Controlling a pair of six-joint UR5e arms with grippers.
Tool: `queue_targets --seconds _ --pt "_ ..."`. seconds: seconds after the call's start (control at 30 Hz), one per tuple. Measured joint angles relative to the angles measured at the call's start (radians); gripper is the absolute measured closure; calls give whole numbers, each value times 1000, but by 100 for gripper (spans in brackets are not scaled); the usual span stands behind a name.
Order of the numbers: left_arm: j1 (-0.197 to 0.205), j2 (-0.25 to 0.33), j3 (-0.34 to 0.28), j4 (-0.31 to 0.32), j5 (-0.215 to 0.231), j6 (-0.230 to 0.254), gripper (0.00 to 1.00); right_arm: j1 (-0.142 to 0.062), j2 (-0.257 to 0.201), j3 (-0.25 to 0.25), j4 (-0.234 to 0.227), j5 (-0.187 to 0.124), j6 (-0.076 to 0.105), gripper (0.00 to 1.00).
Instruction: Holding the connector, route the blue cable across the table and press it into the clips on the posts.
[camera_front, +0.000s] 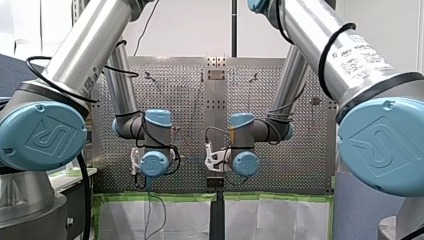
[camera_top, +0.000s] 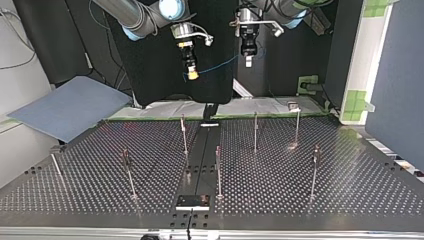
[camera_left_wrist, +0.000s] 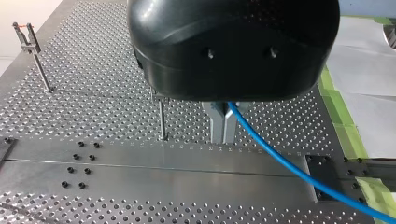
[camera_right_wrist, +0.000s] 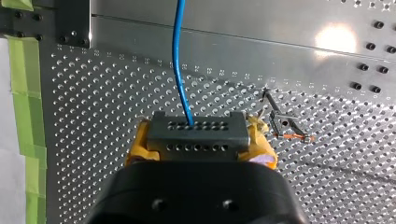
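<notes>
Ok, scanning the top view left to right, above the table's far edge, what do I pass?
Grey-blue board → my right gripper → blue cable strung between the two grippers → my left gripper.

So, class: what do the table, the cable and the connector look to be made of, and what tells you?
Table: bare metal, probably aluminium, brushed; it throws a bright glare. Cable: smooth blue plastic sheath, slightly glossy. Connector: dark grey, matte, likely moulded plastic, with rows of small holes.

posts (camera_top: 255, 131) spread across table (camera_top: 350, 190), cable (camera_top: 220, 64) above its arm-side edge
</notes>
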Motion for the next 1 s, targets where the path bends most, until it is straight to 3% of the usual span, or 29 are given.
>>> queue_targets --seconds 0.43,0.53,0.63,0.77,0.87,1.0 --pt "-1 1 1 -1 -1 -1 100 0 0 0 0 0 0 100" --pt "-3 13 10 -13 -12 -4 100 -8 -9 -10 9 9 1 100" --pt "-4 35 15 -35 -24 -9 100 -9 -31 -31 31 31 15 100" --pt "3 68 22 -68 -41 -29 100 3 -67 -66 67 63 48 100" --pt "11 92 38 -92 -61 -37 100 2 -90 -83 90 60 66 100" --pt "22 127 69 -126 -94 -32 100 0 -124 -108 124 45 72 100"
